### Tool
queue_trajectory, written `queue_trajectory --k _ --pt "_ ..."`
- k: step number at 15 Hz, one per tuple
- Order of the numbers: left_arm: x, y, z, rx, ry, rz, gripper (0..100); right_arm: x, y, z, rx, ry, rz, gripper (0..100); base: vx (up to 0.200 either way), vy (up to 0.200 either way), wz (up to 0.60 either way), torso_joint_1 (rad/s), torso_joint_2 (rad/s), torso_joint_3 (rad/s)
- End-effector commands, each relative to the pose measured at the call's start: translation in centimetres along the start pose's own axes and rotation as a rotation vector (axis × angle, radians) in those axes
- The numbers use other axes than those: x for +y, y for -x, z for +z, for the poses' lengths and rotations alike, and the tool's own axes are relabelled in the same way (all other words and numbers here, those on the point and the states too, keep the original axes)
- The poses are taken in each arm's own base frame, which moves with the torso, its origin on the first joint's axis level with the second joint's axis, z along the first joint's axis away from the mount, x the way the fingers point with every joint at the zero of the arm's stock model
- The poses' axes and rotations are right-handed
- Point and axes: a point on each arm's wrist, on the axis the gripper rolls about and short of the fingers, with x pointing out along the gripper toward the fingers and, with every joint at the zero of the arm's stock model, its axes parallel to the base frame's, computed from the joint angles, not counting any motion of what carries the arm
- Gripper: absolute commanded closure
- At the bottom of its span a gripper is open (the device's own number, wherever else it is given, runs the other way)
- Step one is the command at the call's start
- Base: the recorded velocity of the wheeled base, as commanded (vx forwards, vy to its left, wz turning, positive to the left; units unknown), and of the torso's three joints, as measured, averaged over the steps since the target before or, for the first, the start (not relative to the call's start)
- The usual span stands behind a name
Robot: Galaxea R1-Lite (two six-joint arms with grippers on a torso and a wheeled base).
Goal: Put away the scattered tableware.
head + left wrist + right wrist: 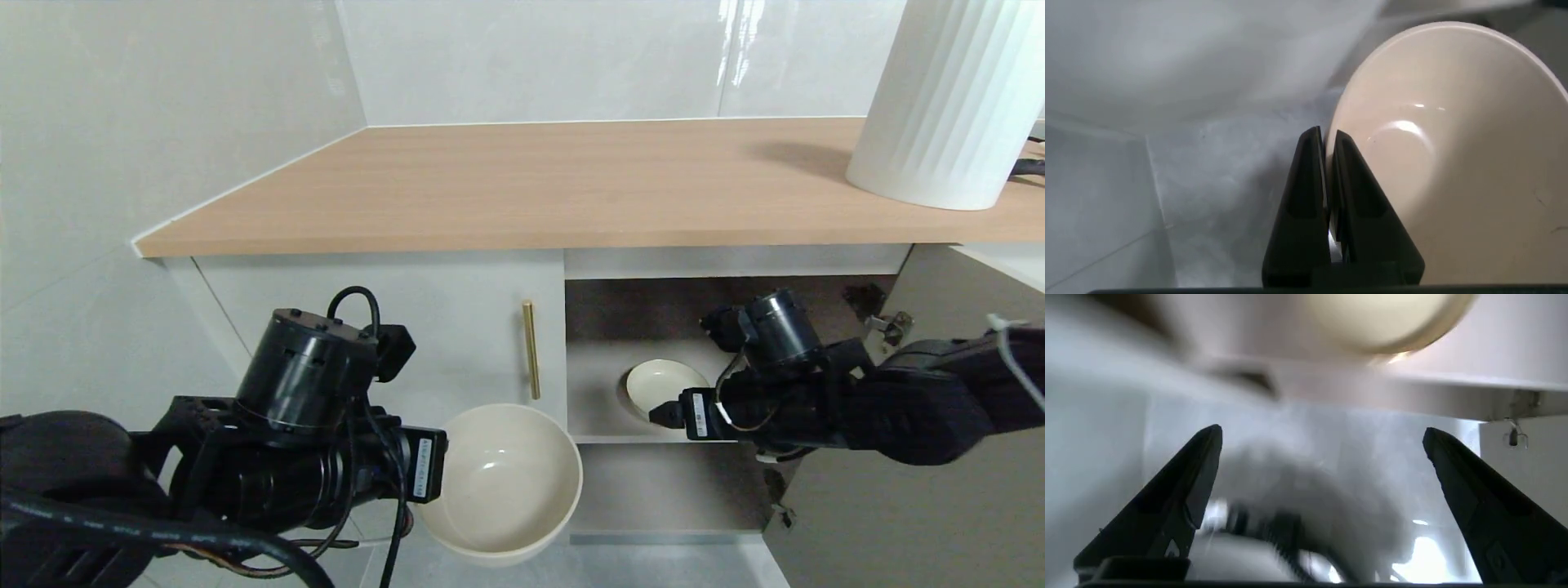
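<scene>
we're seeing a cream bowl, an off-white plate, left gripper and right gripper both black; light wood-grain countertop, pale grey cabinet door, brass-gold handle; white ribbed container

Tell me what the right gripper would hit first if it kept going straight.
Most likely the plate on the cabinet shelf, just ahead of the open right gripper; depth is unclear.

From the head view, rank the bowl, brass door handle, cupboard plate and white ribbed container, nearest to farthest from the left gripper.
1. Bowl: held by its rim in the left gripper.
2. Door handle: on the closed door, above it.
3. Plate: inside the open cupboard, to the right.
4. White container: on the counter, far right.
</scene>
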Motion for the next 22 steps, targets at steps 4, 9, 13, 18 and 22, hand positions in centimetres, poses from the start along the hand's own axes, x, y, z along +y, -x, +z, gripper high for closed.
queue_trajectory --k 4,9,13,18,22 --pt "-3.7 -1.0 -0.7 -0.031 -0.074 -0.108 100 2.2 10.9 -0.3 0.02 0.107 0.254 0 0.0 0.0 0.0 0.0 0.0 0.0" --pt "-5.2 -1.2 -1.7 -0.029 -0.117 -0.079 100 4.3 9.6 -1.9 0.101 0.168 0.276 0 0.0 0.0 0.0 0.0 0.0 0.0" --pt "-5.9 -0.8 -2.0 -0.035 -0.134 -0.098 100 5.2 7.6 -2.7 0.153 0.187 0.259 0 0.0 0.0 0.0 0.0 0.0 0.0" --pt "-6.1 -0.6 -1.9 -0.053 -0.137 -0.081 100 5.5 6.8 -3.1 0.178 0.192 0.251 100 0.0 0.0 0.0 0.0 0.0 0.0" --pt "-6.1 -0.6 -2.0 -0.056 -0.137 -0.083 100 5.9 6.2 -3.2 0.191 0.178 0.25 100 0.0 0.0 0.0 0.0 0.0 0.0"
